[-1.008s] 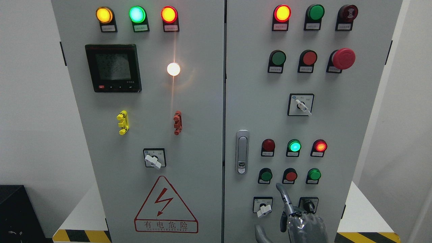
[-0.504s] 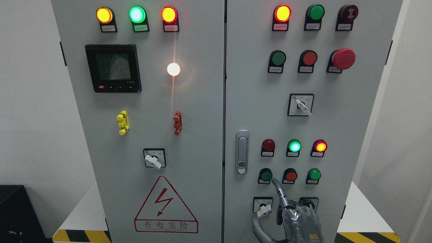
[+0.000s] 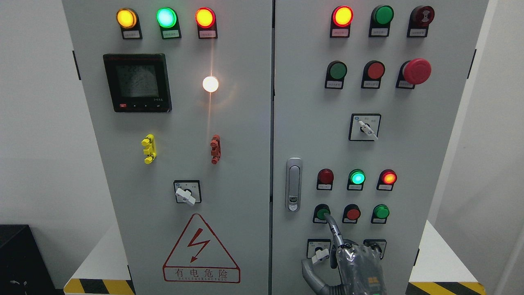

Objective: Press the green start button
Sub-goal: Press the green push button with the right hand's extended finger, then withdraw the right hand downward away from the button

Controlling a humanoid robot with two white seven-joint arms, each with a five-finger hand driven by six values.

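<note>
Right hand [image 3: 355, 268] comes up from the bottom of the picture, wrapped in clear plastic; one finger [image 3: 332, 228] sticks straight out and its tip touches the green button [image 3: 322, 213]; the other fingers are curled in and hold nothing; that button sits low on the right door of the grey cabinet [image 3: 303, 123], first in a row beside a red button [image 3: 352, 213] and another green one [image 3: 381, 212].
</note>
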